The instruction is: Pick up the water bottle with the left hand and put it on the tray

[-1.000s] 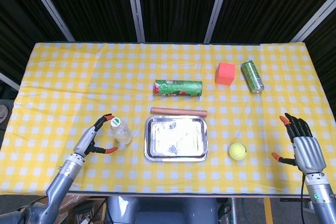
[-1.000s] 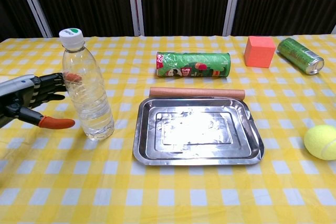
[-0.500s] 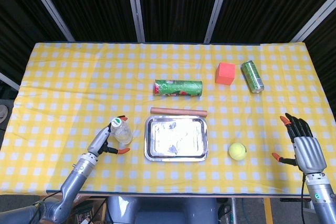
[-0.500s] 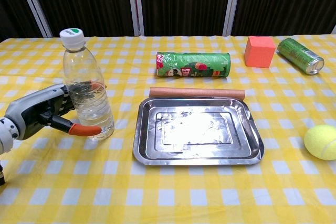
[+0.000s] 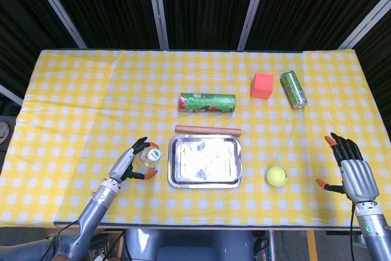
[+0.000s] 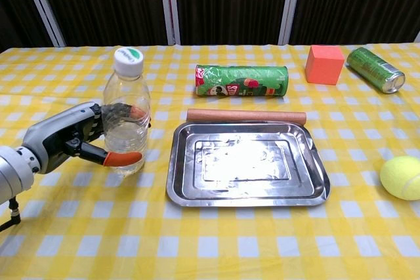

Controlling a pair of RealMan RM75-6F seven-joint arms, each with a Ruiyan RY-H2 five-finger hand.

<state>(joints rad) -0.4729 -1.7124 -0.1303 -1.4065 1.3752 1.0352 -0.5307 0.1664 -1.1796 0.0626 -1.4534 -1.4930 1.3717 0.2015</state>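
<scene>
The clear water bottle with a white and green cap stands close to upright, just left of the steel tray. My left hand grips its lower half, fingers behind it and the orange-tipped thumb across the front. In the head view the bottle and left hand sit beside the tray. The bottle's base touches the cloth. My right hand holds nothing, its fingers apart, near the table's right front edge.
Along the tray's far side lies a wooden rod, and behind it a green chips can on its side. A red cube and a green drink can are back right. A tennis ball rests right of the tray.
My left hand closed around the bottle and slid it rightward, closer to the tray. The right hand has not moved.
</scene>
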